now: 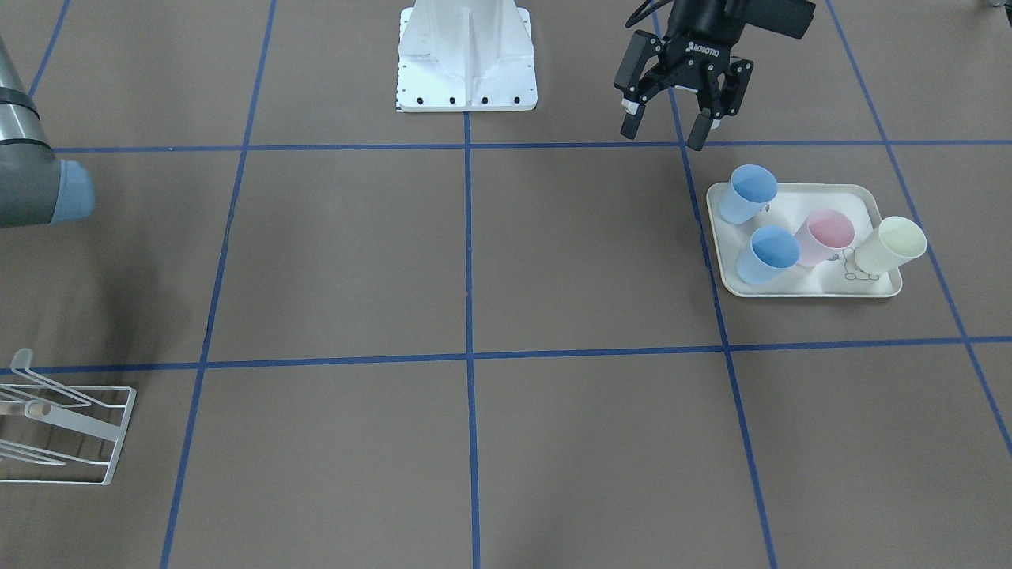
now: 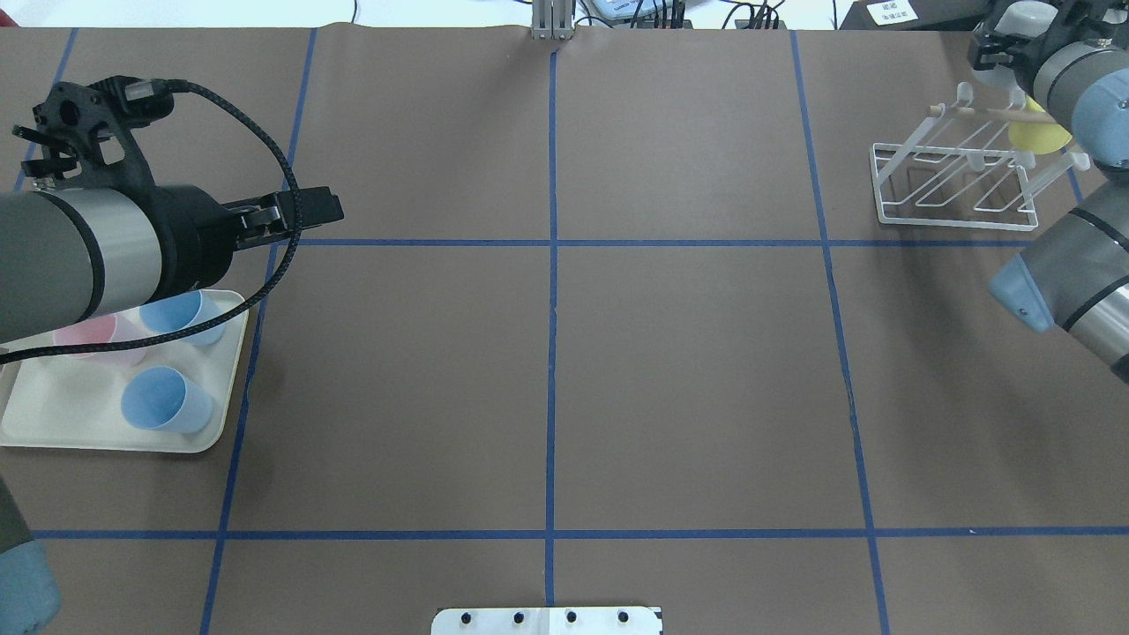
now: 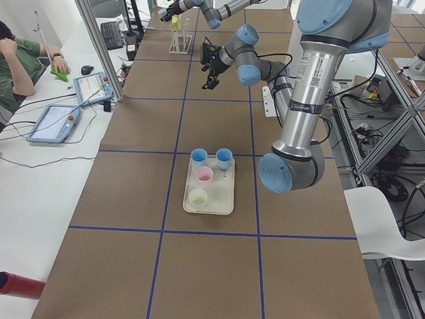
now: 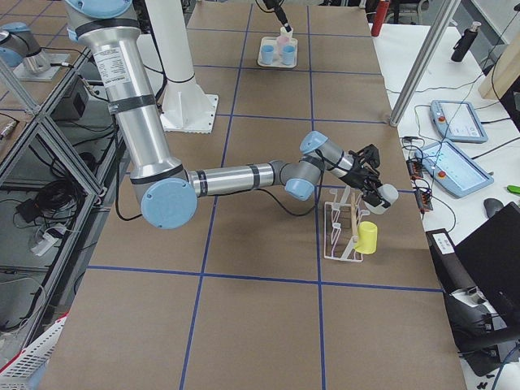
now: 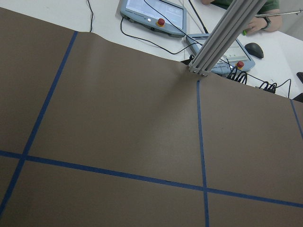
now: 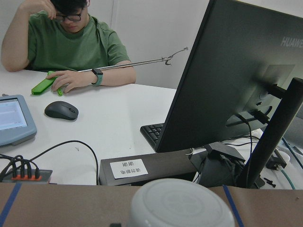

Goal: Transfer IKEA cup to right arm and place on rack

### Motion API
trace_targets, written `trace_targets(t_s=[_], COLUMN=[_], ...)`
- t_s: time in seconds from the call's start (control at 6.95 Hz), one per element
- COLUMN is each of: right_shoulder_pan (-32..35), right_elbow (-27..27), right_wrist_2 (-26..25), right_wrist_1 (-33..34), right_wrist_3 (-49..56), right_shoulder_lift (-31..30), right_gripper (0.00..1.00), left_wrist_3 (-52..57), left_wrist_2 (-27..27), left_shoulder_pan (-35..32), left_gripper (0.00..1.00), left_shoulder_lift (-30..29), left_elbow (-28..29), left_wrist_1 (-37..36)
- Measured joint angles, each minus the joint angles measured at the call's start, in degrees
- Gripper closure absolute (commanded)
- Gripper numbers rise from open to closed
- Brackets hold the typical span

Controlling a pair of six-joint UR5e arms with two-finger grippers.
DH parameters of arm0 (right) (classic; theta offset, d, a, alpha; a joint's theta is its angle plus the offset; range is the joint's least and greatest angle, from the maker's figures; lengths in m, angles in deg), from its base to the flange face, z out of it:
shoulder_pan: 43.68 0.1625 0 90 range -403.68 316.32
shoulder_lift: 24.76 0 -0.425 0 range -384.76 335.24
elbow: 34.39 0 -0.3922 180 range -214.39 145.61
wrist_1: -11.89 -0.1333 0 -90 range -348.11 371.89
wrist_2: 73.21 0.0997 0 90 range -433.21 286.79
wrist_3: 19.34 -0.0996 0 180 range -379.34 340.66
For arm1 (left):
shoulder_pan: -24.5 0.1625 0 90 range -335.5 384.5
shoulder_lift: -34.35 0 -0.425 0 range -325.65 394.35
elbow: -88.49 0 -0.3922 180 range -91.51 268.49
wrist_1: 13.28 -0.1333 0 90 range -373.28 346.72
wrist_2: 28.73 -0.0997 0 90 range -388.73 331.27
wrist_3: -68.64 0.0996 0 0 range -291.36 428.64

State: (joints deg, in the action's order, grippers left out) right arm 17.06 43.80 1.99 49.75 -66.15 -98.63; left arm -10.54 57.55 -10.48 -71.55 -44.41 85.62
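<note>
Several IKEA cups stand on a cream tray (image 1: 798,288): two blue (image 1: 749,194) (image 1: 768,254), one pink (image 1: 825,237) and one pale yellow (image 1: 889,245). My left gripper (image 1: 670,130) hangs open and empty above the table, just off the tray's corner toward the robot base; from overhead it (image 2: 333,207) sits past the tray (image 2: 53,423). A yellow cup (image 2: 1039,134) hangs on the white wire rack (image 2: 957,181). My right gripper (image 4: 375,192) is close above the rack (image 4: 341,231), near that cup (image 4: 367,238); I cannot tell how its jaws stand.
The robot's white base plate (image 1: 466,59) stands at the table's middle edge. Blue tape lines grid the brown table. Past the far edge are a monitor (image 6: 236,85), control tablets and a seated person (image 3: 16,66).
</note>
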Motion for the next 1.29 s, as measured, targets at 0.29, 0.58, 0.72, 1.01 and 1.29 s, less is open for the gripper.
trace_targets(t_s=[0.29,0.58,0.72,1.01,1.29], right_shoulder_pan=[-0.04,-0.14,-0.16,-0.24,-0.30], right_elbow=[0.24,0.14,-0.06,-0.40,-0.73], right_wrist_2=[0.49,0.63,0.64,0.81,0.91], right_wrist_1=[-0.51,-0.66,-0.80,-1.56,-1.86], right_wrist_3=[1.21,1.36,1.37,1.38,1.38], right_shoulder_lift=[-0.45,-0.54,-0.69,-1.36,-1.85], right_gripper=[1.00,1.00,1.00,1.00,1.00], left_wrist_3=[-0.07,-0.15,-0.20,-0.26,-0.33], left_wrist_2=[0.03,0.06,0.09,0.12,0.12], left_shoulder_pan=[0.00,0.01,0.04,0.07,0.08], left_gripper=[0.00,0.00,0.00,0.00,0.00], left_shoulder_lift=[-0.01,-0.01,-0.01,-0.01,-0.01], left_elbow=[0.04,0.15,0.20,0.35,0.46], left_wrist_1=[0.00,-0.02,-0.02,0.04,0.06])
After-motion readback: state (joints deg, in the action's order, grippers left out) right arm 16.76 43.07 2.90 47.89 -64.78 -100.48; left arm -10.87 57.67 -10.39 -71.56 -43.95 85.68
